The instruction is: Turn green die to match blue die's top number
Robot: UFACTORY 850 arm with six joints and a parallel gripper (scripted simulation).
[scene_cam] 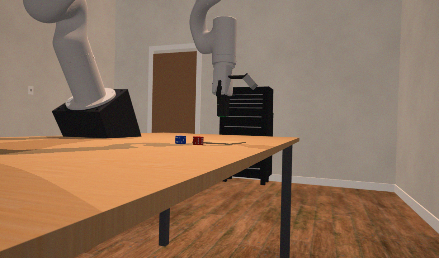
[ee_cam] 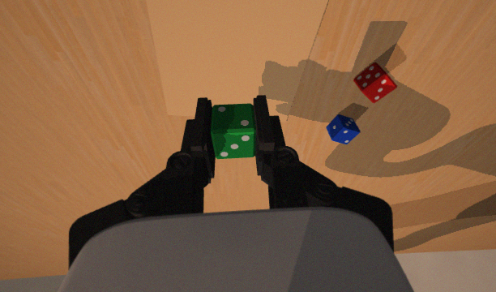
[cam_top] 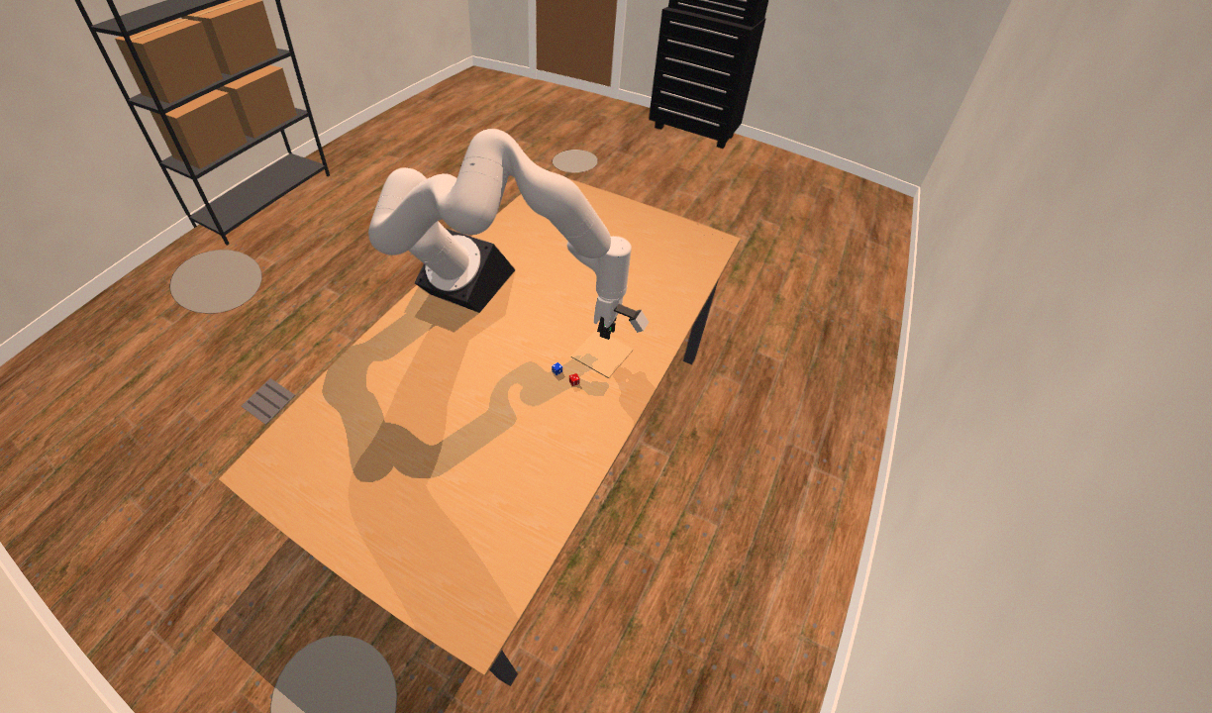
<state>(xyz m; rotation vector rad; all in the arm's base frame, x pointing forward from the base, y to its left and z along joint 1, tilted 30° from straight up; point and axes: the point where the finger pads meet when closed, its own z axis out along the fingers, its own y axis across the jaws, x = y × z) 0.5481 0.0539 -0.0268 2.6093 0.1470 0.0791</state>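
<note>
My gripper (cam_top: pixel 606 331) (scene_cam: pixel 222 113) (ee_cam: pixel 233 114) is shut on the green die (ee_cam: pixel 233 138), held in the air above the table near the mat. In the wrist view its upward face shows 3 and its face toward the camera shows 2. The top and exterior views mostly hide it behind the fingers. The blue die (cam_top: pixel 556 368) (scene_cam: pixel 180 139) (ee_cam: pixel 343 130) lies flat on the table with 2 on top. The red die (cam_top: pixel 574 379) (scene_cam: pixel 198 141) (ee_cam: pixel 375 83) lies flat with 3 on top. The thin, table-coloured mat (cam_top: pixel 608 357) (ee_cam: pixel 232 49) lies flat.
The blue and red dice stand close together beside the mat, off it. The wooden table (cam_top: pixel 504 478) (scene_cam: pixel 124 173) carries the arm's black base (cam_top: pixel 481 283) (scene_cam: pixel 95 123). Arm shadows fall across the table and part of the mat.
</note>
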